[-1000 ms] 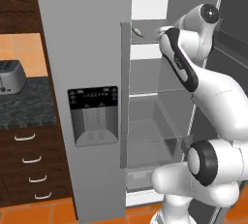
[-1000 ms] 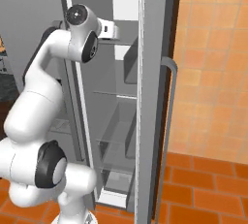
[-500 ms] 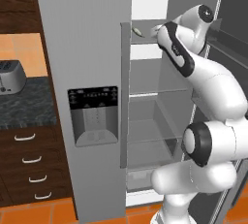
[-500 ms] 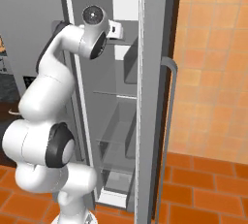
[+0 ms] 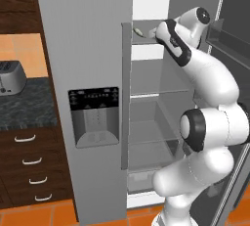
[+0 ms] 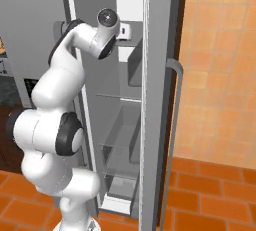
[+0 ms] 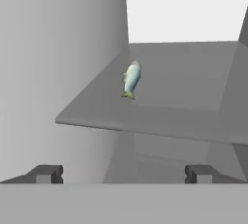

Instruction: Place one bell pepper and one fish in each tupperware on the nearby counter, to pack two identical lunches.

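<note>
The fridge (image 5: 97,49) stands open; the fish (image 7: 131,79) lies on its top shelf (image 7: 184,106), ahead of the open, empty tool (image 7: 123,174). Judged risk: a low approach strikes the shelf edge, or nudges the fish deeper.

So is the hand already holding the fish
No, the fish lies alone on the fridge shelf, and the open hand sits short of it with nothing between its fingertips.

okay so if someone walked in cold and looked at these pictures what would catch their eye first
The white arm reaching up into the open fridge stands out first. Next, a single pale fish lying on the upper shelf, ahead of the open, empty pincer. A silver toaster sits on the dark counter at left.
</note>
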Controlling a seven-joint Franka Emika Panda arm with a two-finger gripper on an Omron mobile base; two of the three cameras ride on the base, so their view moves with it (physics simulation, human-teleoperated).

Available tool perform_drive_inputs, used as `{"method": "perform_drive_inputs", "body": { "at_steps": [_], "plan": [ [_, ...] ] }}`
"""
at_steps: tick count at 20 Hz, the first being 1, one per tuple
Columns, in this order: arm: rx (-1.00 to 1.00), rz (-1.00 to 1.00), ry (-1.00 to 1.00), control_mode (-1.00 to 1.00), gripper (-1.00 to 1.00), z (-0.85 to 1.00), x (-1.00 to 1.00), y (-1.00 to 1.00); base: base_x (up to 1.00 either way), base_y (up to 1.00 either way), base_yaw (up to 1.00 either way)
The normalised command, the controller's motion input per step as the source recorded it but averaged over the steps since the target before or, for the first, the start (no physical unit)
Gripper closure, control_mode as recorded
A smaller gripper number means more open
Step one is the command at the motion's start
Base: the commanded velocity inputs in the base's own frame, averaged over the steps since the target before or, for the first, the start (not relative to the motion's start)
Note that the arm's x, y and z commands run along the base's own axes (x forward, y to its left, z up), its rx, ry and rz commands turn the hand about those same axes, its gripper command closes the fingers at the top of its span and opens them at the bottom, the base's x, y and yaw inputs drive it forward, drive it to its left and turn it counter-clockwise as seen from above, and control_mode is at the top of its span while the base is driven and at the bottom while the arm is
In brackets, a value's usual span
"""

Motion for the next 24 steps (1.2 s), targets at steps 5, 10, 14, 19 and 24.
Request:
{"method": "perform_drive_inputs", "body": {
  "at_steps": [5,10,14,19,24],
  "plan": [
    [0.0,0.0,0.03,-1.0,-1.0,0.0,0.6,0.18,0.0,0.0,0.0],
    [-0.02,0.0,0.01,-1.0,-1.0,-0.05,0.6,0.14,0.0,0.0,0.0],
    [0.0,0.04,0.01,-1.0,-1.0,-0.15,0.43,0.0,0.0,0.0,0.0],
    [0.0,0.02,0.0,-1.0,-1.0,-0.21,0.5,0.0,0.0,0.0,0.0],
    [0.0,0.0,0.03,-1.0,-1.0,-0.08,0.47,0.0,0.0,0.0,0.0]
  ]
}}
